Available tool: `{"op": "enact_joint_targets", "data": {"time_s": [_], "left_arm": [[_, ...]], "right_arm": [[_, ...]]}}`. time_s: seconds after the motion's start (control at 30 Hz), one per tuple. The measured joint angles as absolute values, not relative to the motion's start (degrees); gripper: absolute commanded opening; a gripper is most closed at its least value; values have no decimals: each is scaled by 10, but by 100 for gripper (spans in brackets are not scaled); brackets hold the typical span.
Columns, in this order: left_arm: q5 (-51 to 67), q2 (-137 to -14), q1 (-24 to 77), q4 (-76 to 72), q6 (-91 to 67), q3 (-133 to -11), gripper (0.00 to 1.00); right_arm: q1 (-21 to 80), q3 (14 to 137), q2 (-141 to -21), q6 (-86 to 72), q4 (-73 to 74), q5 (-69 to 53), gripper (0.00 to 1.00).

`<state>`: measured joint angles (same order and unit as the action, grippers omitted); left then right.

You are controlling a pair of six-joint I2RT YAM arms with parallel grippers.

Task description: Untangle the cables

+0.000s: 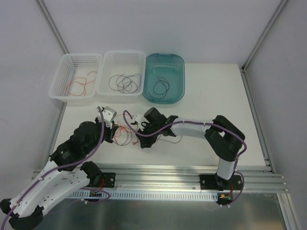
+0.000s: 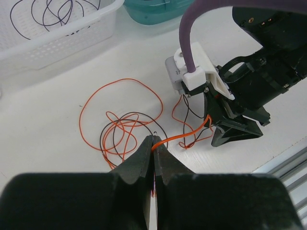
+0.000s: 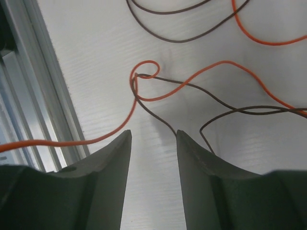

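Tangled cables [image 2: 125,132] lie on the table [image 2: 48,110] between my two pincers.
My left pincer [image 2: 153,142] is pinched tight on an orange cable [image 2: 180,138] at the heap's edge — my right pincer [image 3: 153,143] gapes, jaws apart, facing a black-and-orange knot [image 3: 141,79].

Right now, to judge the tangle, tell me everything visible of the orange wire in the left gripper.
The orange wire is hair-thin, flexible, red-orange. It lies in loose loops on the white table, crossing a black wire. The shut left gripper pinches one stretch, which runs toward the open right gripper. Its ends are not clear.
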<state>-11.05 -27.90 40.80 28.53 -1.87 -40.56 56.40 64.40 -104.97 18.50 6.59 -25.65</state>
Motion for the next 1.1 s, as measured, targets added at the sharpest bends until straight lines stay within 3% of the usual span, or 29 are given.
{"op": "enact_joint_targets", "data": {"time_s": [0.23, 0.37, 0.47, 0.5, 0.6, 0.87, 1.1], "left_arm": [[-111, -273, 408, 285, -19, -405, 0], [-112, -273, 408, 285, -19, -405, 0], [-116, -273, 408, 285, -19, -405, 0], [-119, -273, 408, 285, -19, -405, 0], [-131, -272, 408, 284, -20, -403, 0], [-258, -235, 408, 291, -48, -396, 0], [-416, -162, 408, 318, -104, -394, 0]], "right_arm": [[564, 622, -1048, 169, 27, -193, 49], [564, 613, -1045, 165, 12, -173, 44], [564, 613, -1045, 165, 10, -181, 33], [564, 613, -1045, 165, 10, -185, 20], [565, 613, -1045, 162, 7, -202, 1], [525, 546, -956, 154, 24, -214, 1], [263, 469, -684, 102, 82, -224, 1]]}}
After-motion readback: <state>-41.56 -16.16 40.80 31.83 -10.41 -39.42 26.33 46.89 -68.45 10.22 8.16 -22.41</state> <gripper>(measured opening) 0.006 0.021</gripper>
